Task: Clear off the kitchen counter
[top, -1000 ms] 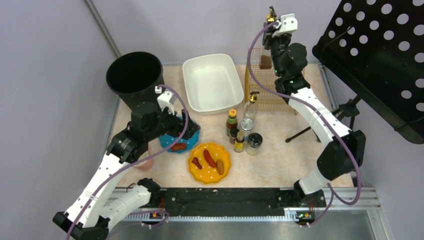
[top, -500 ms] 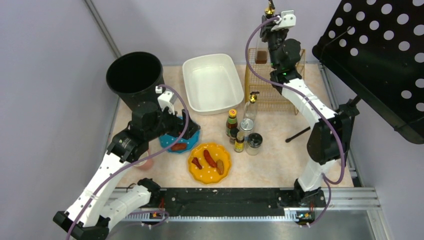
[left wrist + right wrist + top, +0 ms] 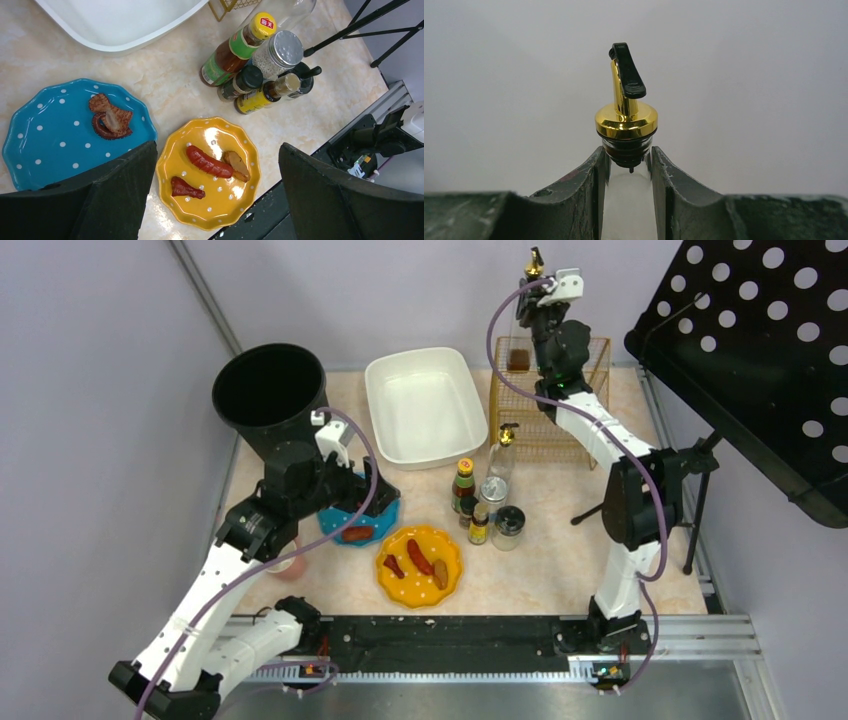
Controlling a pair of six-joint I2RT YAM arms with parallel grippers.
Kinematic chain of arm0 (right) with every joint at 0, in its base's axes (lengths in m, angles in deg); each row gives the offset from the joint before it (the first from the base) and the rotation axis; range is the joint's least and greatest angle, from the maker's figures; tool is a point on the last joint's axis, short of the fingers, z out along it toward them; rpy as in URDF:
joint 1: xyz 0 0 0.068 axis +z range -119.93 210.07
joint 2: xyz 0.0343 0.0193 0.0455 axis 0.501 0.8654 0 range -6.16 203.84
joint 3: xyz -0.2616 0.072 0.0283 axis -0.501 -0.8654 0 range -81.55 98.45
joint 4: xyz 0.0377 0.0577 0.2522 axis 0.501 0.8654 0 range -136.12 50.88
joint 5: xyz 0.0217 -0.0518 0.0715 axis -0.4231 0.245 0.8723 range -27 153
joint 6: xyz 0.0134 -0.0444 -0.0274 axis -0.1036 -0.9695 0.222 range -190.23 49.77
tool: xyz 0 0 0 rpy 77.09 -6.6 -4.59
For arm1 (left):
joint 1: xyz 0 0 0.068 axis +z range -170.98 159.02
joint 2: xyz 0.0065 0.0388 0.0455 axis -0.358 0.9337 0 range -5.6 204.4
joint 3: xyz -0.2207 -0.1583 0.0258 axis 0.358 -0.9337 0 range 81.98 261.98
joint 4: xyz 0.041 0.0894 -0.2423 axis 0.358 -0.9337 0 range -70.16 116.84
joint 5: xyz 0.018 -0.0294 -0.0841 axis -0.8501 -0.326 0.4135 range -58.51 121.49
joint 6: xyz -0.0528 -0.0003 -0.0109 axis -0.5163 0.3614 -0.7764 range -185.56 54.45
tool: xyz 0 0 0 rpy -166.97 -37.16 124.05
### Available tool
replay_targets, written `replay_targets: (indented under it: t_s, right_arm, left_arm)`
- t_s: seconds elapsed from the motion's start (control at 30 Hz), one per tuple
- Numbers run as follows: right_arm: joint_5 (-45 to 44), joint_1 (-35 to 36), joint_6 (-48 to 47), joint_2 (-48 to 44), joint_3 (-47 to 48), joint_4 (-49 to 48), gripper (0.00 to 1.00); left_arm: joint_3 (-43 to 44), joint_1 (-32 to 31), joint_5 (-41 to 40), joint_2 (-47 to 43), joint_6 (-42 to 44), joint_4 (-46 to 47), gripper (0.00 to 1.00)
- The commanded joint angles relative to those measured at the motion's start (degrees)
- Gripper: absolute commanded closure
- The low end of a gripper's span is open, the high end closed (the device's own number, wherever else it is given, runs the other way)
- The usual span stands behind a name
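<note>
The kitchen counter (image 3: 560,565) carries a blue dotted plate (image 3: 55,135) with brown food scraps and a yellow dotted plate (image 3: 210,200) with a sausage (image 3: 210,161) and two other pieces. My left gripper (image 3: 217,150) hangs open above both plates, nothing between its fingers. Seen from the top view, my right gripper (image 3: 540,302) is raised high over the gold wire rack (image 3: 560,440) at the back right. It is shut on the neck of a glass bottle (image 3: 626,120) with a gold pourer, whose brown bottom (image 3: 518,360) hangs above the rack.
A white basin (image 3: 425,405) and a black bin (image 3: 268,388) stand at the back. Several condiment bottles (image 3: 485,505) cluster mid-counter, right of the plates. A black perforated stand (image 3: 760,350) overhangs the right side. A pink object (image 3: 285,565) lies partly under the left arm.
My right arm has carried the held bottle down and farther back over the wire rack, its elbow swinging inward. The left arm has stayed still.
</note>
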Motion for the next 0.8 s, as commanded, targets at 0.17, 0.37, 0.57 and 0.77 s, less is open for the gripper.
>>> replay_targets:
  t_s: [0.17, 0.37, 0.57, 0.77]
  right_arm:
    - [1.2, -1.1, 3.0, -0.4, -0.9, -11.3, 1.0]
    - [1.2, -1.0, 4.1, -0.2, -5.1, -12.4, 1.0]
    - [1.3, -1.0, 4.1, -0.4, -9.4, -13.4, 1.0]
    - [1.3, -1.1, 4.0, -0.4, -12.8, -13.9, 1.0]
  left_arm:
    - [-0.2, 1.3, 1.9, 0.4, -0.7, 3.3, 0.05]
    - [-0.2, 1.4, 2.6, 0.9, -0.9, 3.4, 0.05]
    - [-0.3, 1.3, 2.8, 0.6, -1.0, 3.4, 0.05]
    - [-0.3, 1.4, 2.8, 0.4, -1.0, 3.4, 0.05]
